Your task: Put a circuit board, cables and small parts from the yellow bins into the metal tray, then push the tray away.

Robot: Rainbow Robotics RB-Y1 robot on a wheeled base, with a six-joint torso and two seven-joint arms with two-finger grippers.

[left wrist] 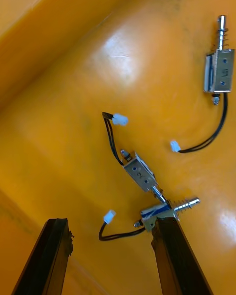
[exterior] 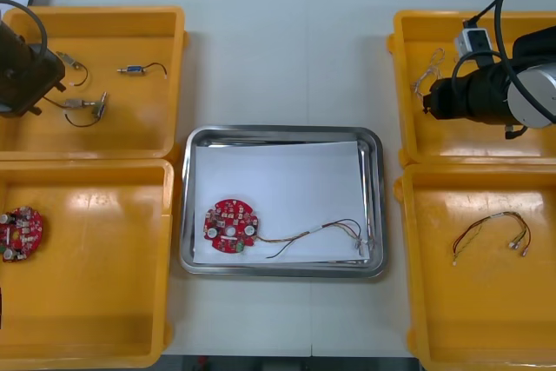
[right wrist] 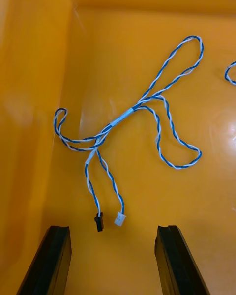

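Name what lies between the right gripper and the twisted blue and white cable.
Only bare yellow bin floor, per the right wrist view, separates the open right gripper from the twisted cable.

Black arm (exterior: 476, 95), silver joint (exterior: 537, 91), black fingers (right wrist: 49, 263)

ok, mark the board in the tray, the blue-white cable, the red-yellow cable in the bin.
circuit board (exterior: 230, 226): front view, centre of red disc.
blue and white cable (right wrist: 123, 118): right wrist view, its white sleeve.
red and yellow cable (exterior: 493, 215): front view, middle of bundle.
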